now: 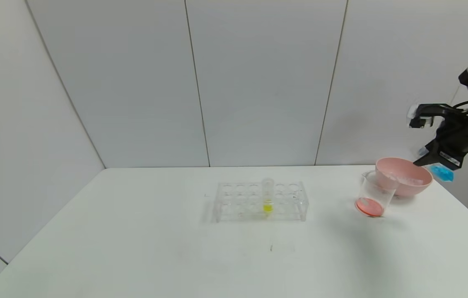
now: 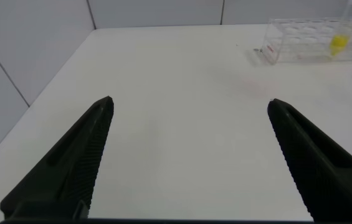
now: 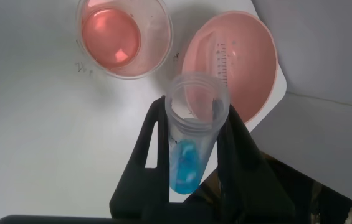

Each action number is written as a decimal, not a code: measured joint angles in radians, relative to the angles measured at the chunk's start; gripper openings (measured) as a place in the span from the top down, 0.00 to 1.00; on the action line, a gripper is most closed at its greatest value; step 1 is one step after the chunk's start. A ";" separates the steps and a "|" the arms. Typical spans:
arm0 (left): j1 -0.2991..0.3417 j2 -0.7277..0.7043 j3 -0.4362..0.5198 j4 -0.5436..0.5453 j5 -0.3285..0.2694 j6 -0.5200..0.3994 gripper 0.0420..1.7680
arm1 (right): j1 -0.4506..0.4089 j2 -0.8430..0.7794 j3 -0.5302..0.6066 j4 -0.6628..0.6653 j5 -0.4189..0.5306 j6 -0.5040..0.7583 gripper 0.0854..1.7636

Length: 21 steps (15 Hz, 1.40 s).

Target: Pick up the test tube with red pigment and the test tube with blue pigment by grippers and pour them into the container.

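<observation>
My right gripper (image 1: 426,159) is raised at the far right, above and to the right of the pink bowl, shut on the test tube with blue pigment (image 1: 442,172). In the right wrist view the gripper (image 3: 191,118) clamps that tube (image 3: 191,149), blue liquid in its bottom, open mouth facing the camera. The container (image 1: 374,194), a clear beaker with red-orange liquid at its bottom, stands in front of the bowl; it also shows in the right wrist view (image 3: 123,37). The test tube with red pigment lies emptied in the pink bowl. My left gripper (image 2: 190,106) is open and empty above bare table.
A pink bowl (image 1: 404,176) stands behind the beaker near the table's right edge, also in the right wrist view (image 3: 232,62). A clear tube rack (image 1: 261,201) at the table's middle holds a tube with yellow liquid (image 1: 267,196). Grey wall panels stand behind.
</observation>
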 joint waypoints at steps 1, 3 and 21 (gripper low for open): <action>0.000 0.000 0.000 0.000 0.000 0.000 0.00 | 0.013 0.007 -0.005 0.007 -0.032 -0.006 0.75; 0.000 0.000 0.000 0.000 0.000 0.000 0.00 | 0.032 0.018 -0.009 0.017 -0.084 -0.017 0.75; 0.000 0.000 0.000 0.000 0.000 0.000 0.00 | 0.194 0.088 -0.010 0.096 -0.510 -0.033 0.75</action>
